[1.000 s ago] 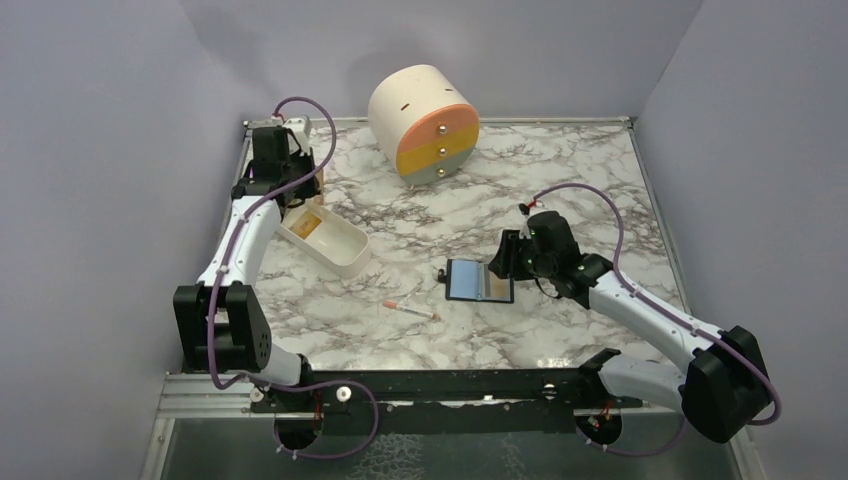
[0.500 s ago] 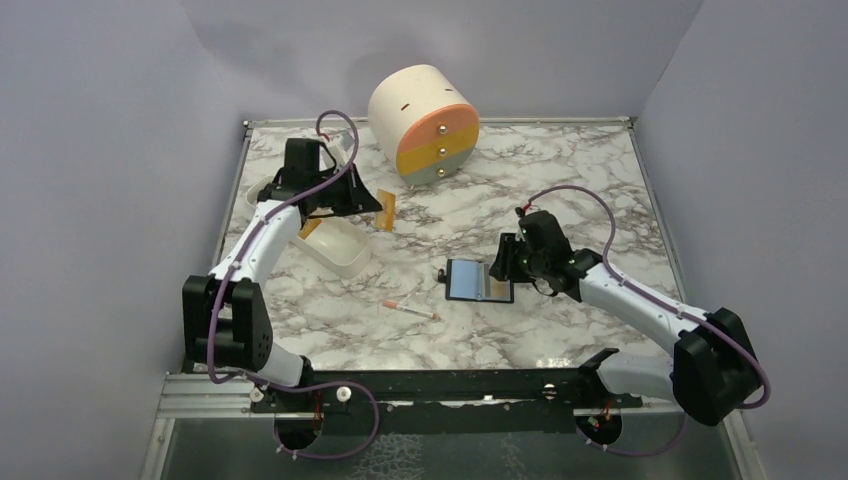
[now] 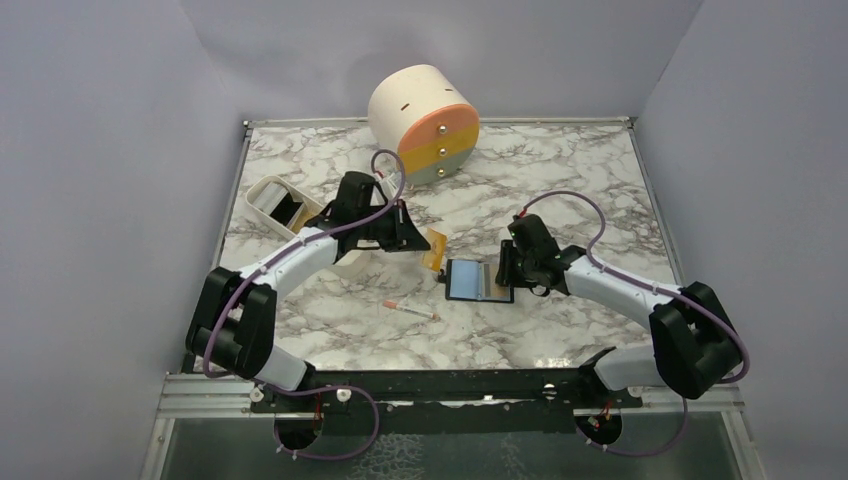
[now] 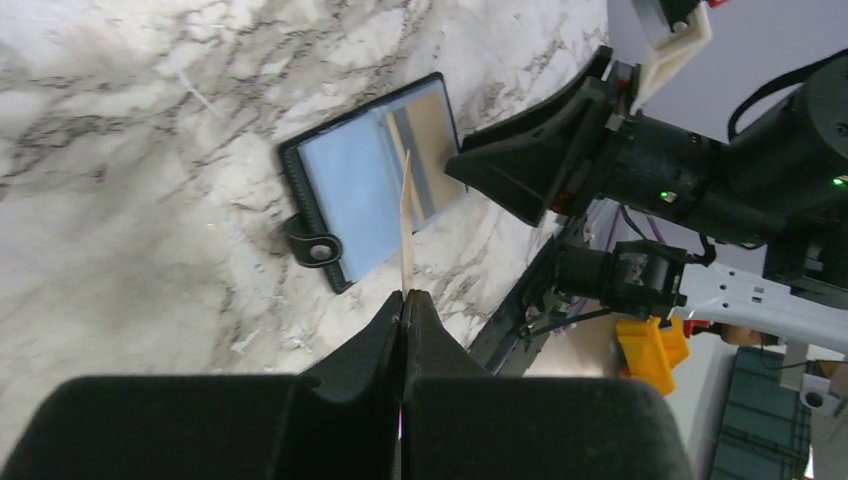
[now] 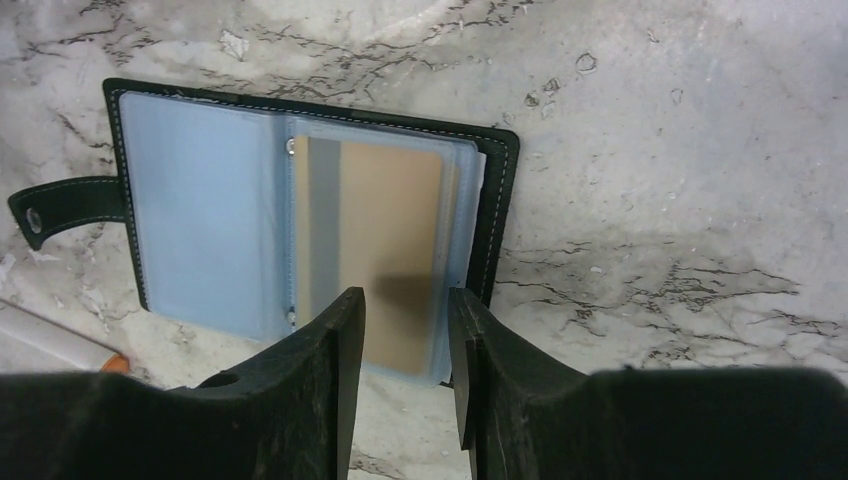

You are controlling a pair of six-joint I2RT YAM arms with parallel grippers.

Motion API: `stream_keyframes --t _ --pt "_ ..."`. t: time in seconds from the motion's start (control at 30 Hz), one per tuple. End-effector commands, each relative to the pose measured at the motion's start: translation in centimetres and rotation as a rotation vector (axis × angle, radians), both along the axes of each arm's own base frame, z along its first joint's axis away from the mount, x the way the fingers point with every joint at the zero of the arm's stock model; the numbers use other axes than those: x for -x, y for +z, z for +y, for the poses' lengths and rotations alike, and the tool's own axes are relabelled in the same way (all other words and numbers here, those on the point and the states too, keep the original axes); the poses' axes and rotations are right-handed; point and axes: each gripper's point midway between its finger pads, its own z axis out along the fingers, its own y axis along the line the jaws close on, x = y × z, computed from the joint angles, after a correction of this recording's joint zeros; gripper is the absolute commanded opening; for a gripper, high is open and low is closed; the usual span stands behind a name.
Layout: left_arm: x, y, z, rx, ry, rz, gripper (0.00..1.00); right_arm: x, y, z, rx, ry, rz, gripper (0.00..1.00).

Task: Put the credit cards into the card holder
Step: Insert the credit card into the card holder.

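The card holder (image 3: pixel 479 281) lies open on the marble, black with bluish clear sleeves (image 5: pixel 200 220). One tan credit card (image 5: pixel 390 255) sits in its right sleeve. My left gripper (image 3: pixel 420 243) is shut on an orange-yellow credit card (image 3: pixel 434 250), held on edge just left of the holder. In the left wrist view the card (image 4: pixel 406 215) shows edge-on above the holder (image 4: pixel 350 190). My right gripper (image 5: pixel 405 300) is open with nothing between its fingers, hovering at the holder's right edge (image 3: pixel 505 268).
A white tray (image 3: pixel 262 190) stands at the left, partly behind the left arm. A thin white-and-pink stick (image 3: pixel 410 311) lies in front of the holder. A round cream drawer unit (image 3: pixel 425 125) stands at the back.
The left arm has swung from the tray rightward to the holder, carrying the orange-yellow card. The right gripper has shifted down and its jaws have narrowed.
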Motion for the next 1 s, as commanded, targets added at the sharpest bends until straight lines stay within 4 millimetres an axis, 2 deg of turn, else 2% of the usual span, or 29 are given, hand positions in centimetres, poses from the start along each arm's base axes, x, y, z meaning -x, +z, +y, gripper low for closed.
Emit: stream_keyframes --t 0.0,0.43,0.77,0.83,0.97 --pt "0.0 1.7 -2.8 0.079 -0.003 -0.049 0.00 -0.3 -0.6 -1.2 0.052 -0.059 0.002 0.36" --pt "1.8 -1.9 -7.7 0.064 -0.062 0.002 0.00 1.5 -1.7 0.7 -0.072 -0.014 0.057 0.34" --pt "2.2 -4.6 -9.0 0.049 -0.056 0.044 0.00 1.8 -1.6 1.1 -0.103 -0.006 0.057 0.30" --pt "2.3 -5.9 -9.0 0.029 -0.045 0.080 0.00 1.9 -1.6 1.2 -0.112 -0.007 0.060 0.30" --pt "2.4 -7.4 -8.8 -0.005 -0.015 0.119 0.00 2.3 -1.7 1.5 -0.139 -0.010 0.069 0.30"
